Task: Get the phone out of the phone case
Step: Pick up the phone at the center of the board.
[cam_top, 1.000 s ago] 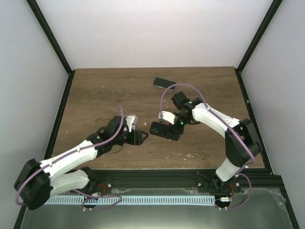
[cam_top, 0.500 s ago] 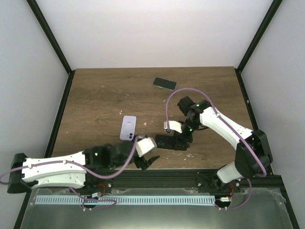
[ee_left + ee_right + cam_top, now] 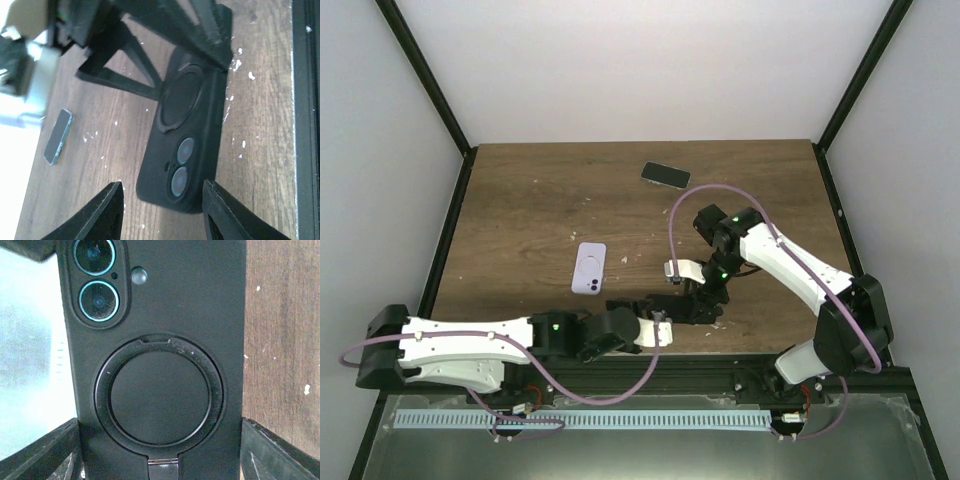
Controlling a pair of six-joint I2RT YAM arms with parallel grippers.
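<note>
The black phone case (image 3: 675,303) has a round ring on its back, and the phone's two lenses show through it. My right gripper (image 3: 694,298) is shut on its ring end and holds it back up, low over the table near the front edge. In the right wrist view the case (image 3: 155,340) fills the frame between my right gripper's (image 3: 160,440) fingers. My left gripper (image 3: 656,326) is open just left of the case. In the left wrist view the lens end of the case (image 3: 187,145) lies just ahead of my left gripper (image 3: 162,186), without touching its fingers.
A lilac phone (image 3: 589,268) lies back up on the table left of centre. A dark phone (image 3: 666,175) lies at the back and also shows in the left wrist view (image 3: 58,136). The black front rail (image 3: 306,120) runs close beside the case.
My left gripper moved away from the lilac phone, swung back to the front edge and now points at the black case. My right gripper brought the case nearer the front.
</note>
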